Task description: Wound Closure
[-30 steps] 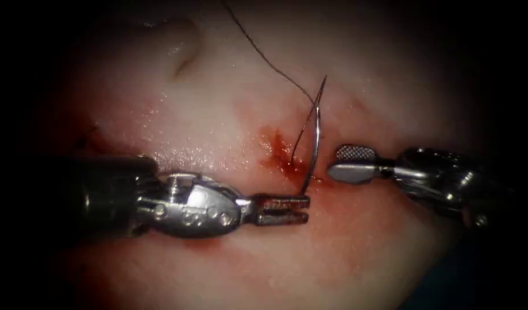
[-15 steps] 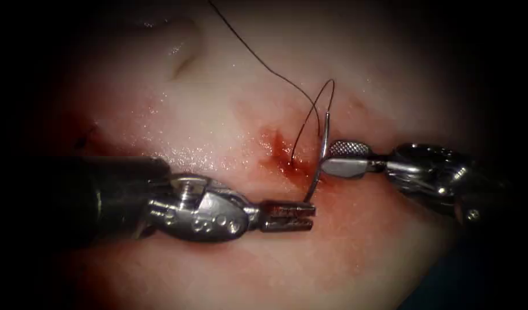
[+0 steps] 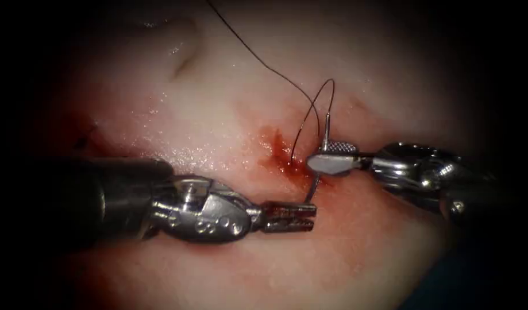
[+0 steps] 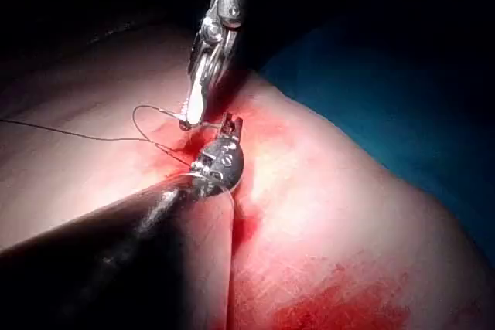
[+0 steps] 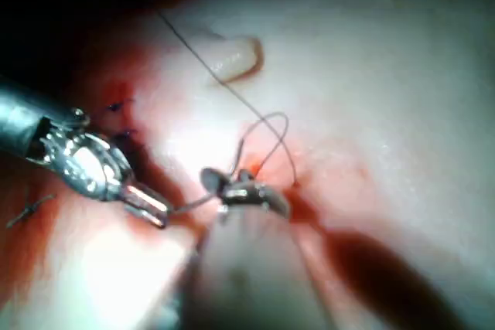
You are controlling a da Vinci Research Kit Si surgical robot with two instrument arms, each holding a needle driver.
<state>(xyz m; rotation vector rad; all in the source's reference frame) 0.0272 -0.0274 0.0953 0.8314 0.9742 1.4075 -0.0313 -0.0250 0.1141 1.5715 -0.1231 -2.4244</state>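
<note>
Steel needle (image 3: 327, 129) gripped near its point by the left tool (image 3: 313, 211), jaws closed, clear of the tissue (image 3: 218, 115), just right of the cut (image 3: 281, 152). Straddled higher up by the right tool (image 3: 318, 156), jaws part-open, nothing clamped. Probably a handover; calls for a square grip before release. Well right of the needle a second ago.

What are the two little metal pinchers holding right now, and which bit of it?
The left tool grips the needle at its lower end. The right tool has the needle between its jaws higher up, near the thread end. The needle is out of the tissue.
</note>
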